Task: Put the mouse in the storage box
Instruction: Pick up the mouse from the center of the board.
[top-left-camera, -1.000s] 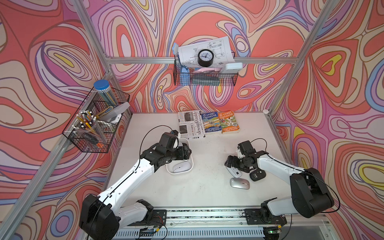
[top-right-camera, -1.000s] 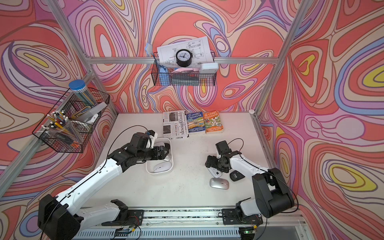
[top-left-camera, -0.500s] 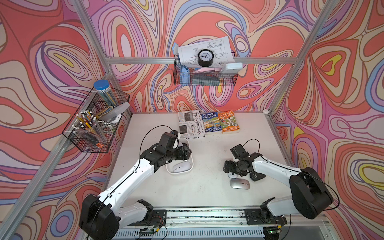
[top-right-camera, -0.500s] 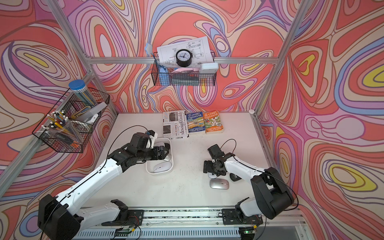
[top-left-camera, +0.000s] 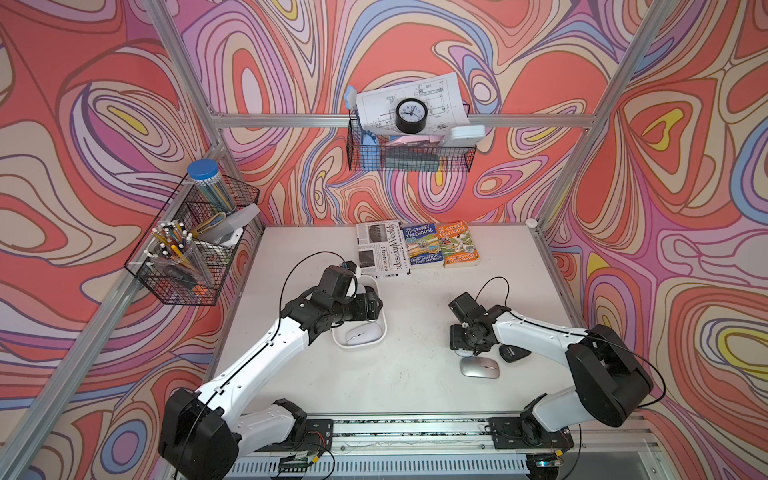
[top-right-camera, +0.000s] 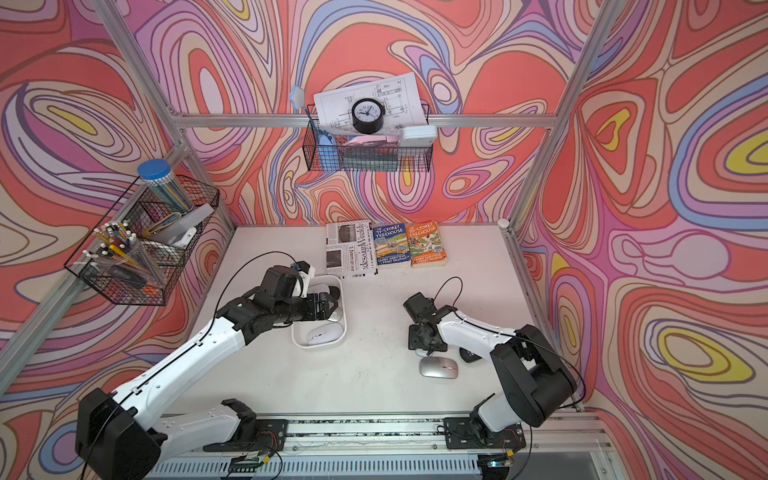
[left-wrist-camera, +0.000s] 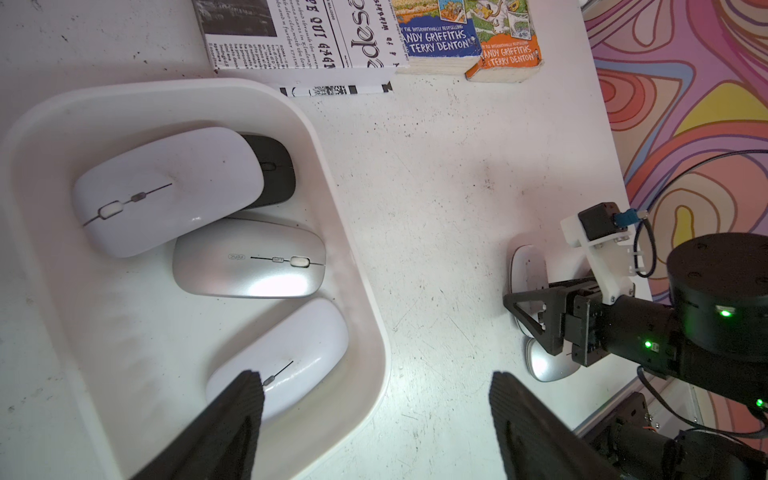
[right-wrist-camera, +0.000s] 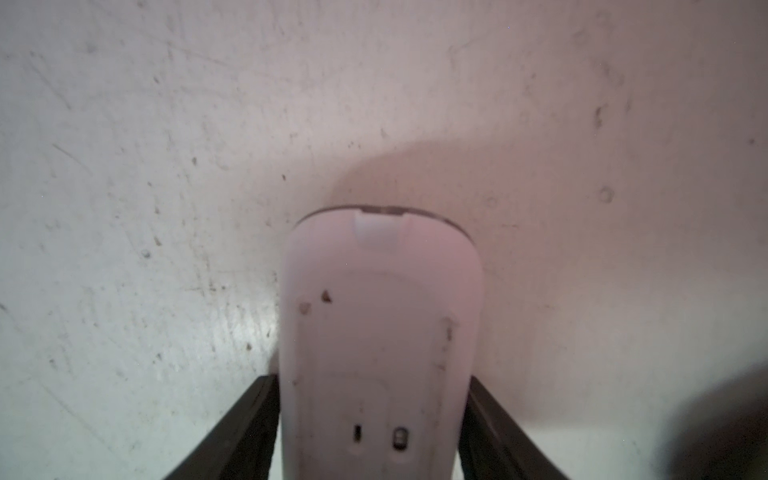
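Now the right gripper pinches the overturned white mouse; next, likely a lift left to the storage box, where the left gripper gapes

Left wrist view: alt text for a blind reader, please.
A white storage box holds four mice: two white, one silver, one black. The open left hand hovers over its rim; farther off, the right hand grips another white mouse.

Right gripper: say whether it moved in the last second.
Yes. In a top view the right gripper has shifted closer to the silver mouse, closing on the white mouse.
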